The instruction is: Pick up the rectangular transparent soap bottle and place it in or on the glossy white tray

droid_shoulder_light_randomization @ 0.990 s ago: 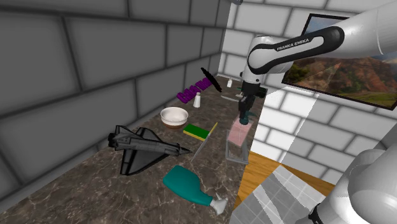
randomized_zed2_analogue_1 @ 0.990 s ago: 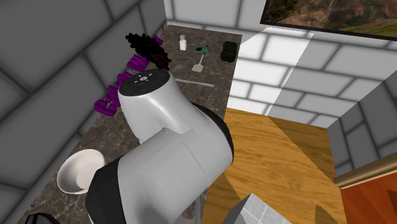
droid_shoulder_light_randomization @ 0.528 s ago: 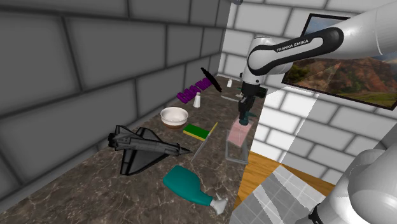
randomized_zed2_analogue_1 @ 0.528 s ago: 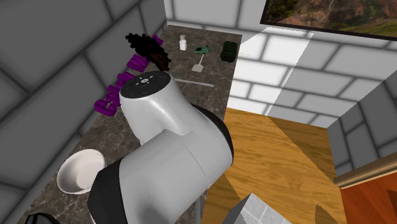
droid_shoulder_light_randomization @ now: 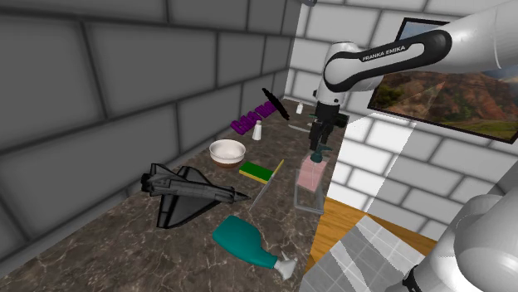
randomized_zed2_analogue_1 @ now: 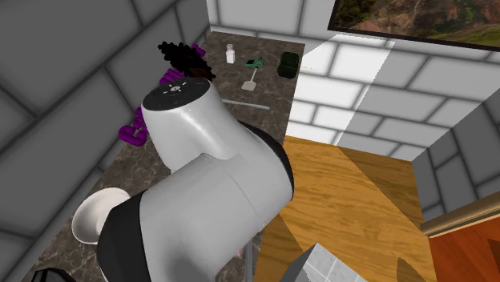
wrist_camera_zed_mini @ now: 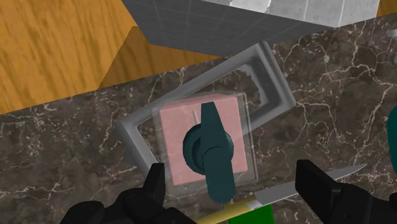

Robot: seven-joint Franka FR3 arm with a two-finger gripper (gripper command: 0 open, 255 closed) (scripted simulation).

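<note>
Gripper (wrist_camera_zed_mini: 230,173) jaws spread, grasping nothing — hovers over soap bottle (wrist_camera_zed_mini: 173,140), upright on tray (wrist_camera_zed_mini: 130,139) near counter (wrist_camera_zed_mini: 63,159) edge. Placing looks done; next: lift straight up, clear of pump (wrist_camera_zed_mini: 213,159).

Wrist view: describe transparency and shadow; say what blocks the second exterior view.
Wrist view: the soap bottle is see-through around pink contents; a darker wedge shades the wooden floor. Second exterior view: the arm blocks much of the counter.
</note>
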